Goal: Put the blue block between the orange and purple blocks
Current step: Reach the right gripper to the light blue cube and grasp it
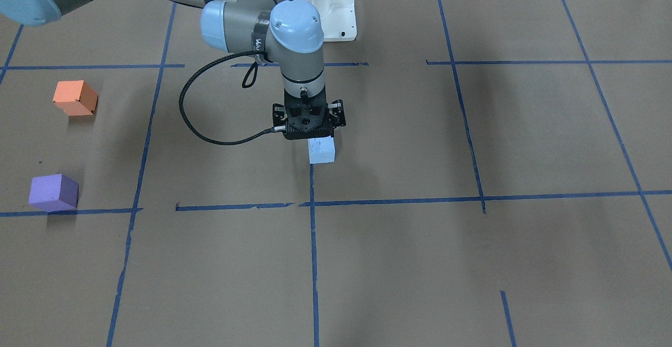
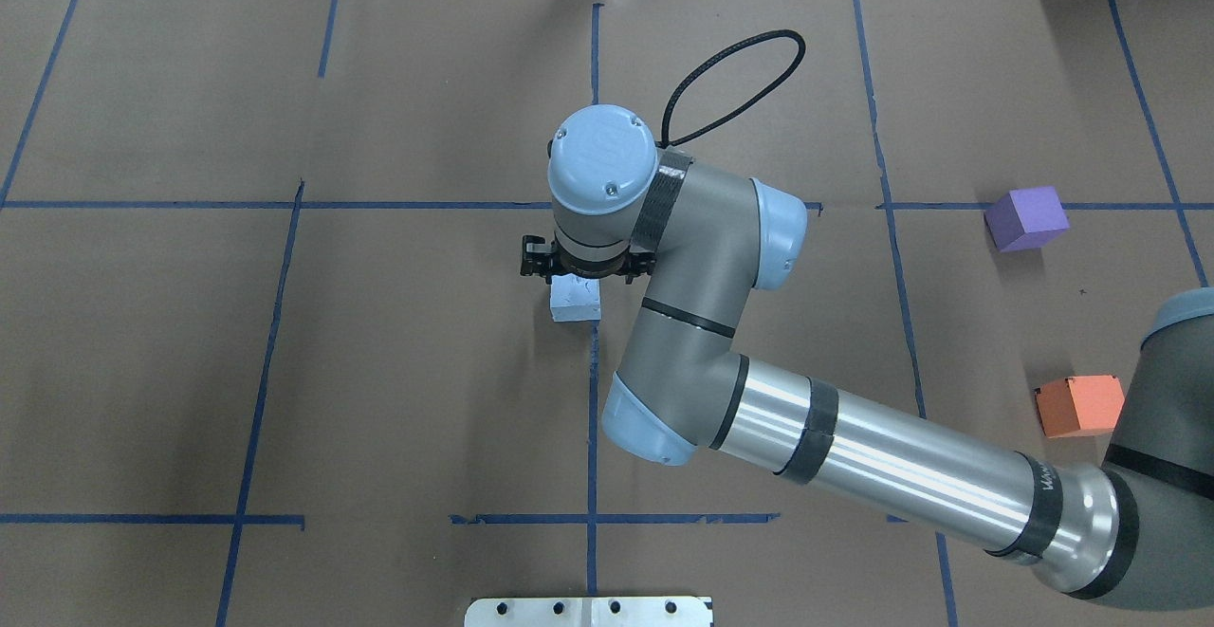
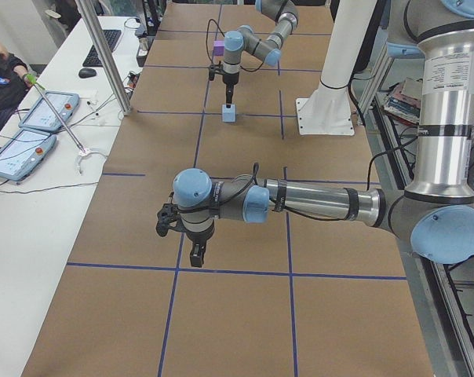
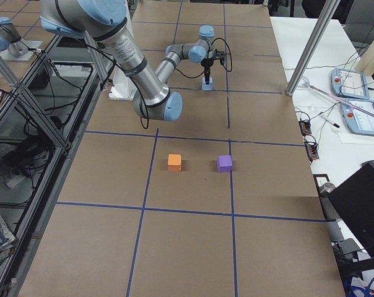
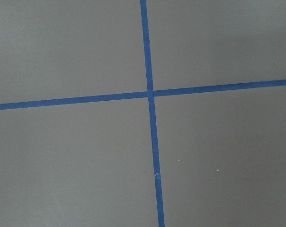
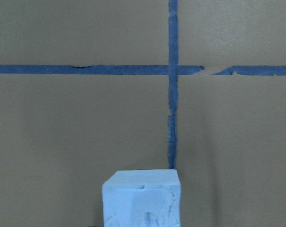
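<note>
The light blue block [image 1: 321, 150] lies on the brown paper by a blue tape line near the table's middle. It also shows in the overhead view [image 2: 576, 301] and low in the right wrist view [image 6: 141, 198]. My right gripper [image 1: 310, 136] points straight down directly over the block. I cannot tell whether it grips. The orange block [image 1: 75, 97] and the purple block [image 1: 53, 192] sit apart on my right side. My left gripper [image 3: 196, 256] shows only in the exterior left view, high over bare paper.
Blue tape lines form a grid on the paper. The right arm's black cable [image 1: 191, 116] loops beside the wrist. A white arm base [image 1: 336, 6] stands at the table's edge. The gap between the orange [image 2: 1079, 406] and purple [image 2: 1025, 218] blocks is bare paper.
</note>
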You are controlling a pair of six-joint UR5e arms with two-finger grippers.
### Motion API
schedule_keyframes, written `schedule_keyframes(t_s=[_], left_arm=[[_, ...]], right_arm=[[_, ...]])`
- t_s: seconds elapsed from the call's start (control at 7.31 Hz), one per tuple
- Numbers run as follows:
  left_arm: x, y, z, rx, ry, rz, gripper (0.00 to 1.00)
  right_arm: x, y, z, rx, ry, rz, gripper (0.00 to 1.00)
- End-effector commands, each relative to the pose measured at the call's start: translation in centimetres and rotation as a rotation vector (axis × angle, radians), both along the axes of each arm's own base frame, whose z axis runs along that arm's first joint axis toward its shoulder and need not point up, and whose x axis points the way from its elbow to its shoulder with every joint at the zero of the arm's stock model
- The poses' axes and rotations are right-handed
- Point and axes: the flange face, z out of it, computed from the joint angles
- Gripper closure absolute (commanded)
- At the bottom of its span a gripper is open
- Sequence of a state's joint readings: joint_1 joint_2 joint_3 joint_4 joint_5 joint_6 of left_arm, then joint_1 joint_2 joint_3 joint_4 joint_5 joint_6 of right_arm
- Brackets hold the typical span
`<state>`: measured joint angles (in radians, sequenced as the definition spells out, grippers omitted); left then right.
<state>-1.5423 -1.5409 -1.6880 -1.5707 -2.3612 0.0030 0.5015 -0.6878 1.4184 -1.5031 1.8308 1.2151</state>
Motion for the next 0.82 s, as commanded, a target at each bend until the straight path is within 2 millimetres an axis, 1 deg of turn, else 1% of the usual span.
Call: schedule_keyframes(t_s=[0.0, 0.14, 0.27, 0.41, 0.55, 0.68], left_arm=[[0.1, 0.0, 0.0, -0.002, 0.009, 0.001, 0.0], [0.1, 0.0, 0.1, -0.004, 0.009, 0.0, 0.0], [0.1, 0.0, 0.1, -0.003, 0.009, 0.001, 0.0], [0.0, 0.0, 0.0, -0.003, 0.009, -0.001, 0.0], [0.1, 0.3, 0.2, -0.006, 0.009, 0.001, 0.0], [0.1, 0.4, 0.3, -0.008, 0.009, 0.001, 0.0]], right_arm=[[-2.9, 0.1, -0.1, 0.008, 0.012, 0.002, 0.0], [-4.1, 0.3, 1.1, 0.001, 0.04, -0.007, 0.0], [-4.6, 0.1, 2.3, 0.01, 0.066, -0.022, 0.0], [-4.8, 0.1, 2.6, 0.013, 0.073, -0.029, 0.0], [-4.7, 0.0, 2.3, 0.014, 0.07, -0.027, 0.44], [-4.6, -0.1, 1.5, 0.01, 0.059, -0.018, 0.93]])
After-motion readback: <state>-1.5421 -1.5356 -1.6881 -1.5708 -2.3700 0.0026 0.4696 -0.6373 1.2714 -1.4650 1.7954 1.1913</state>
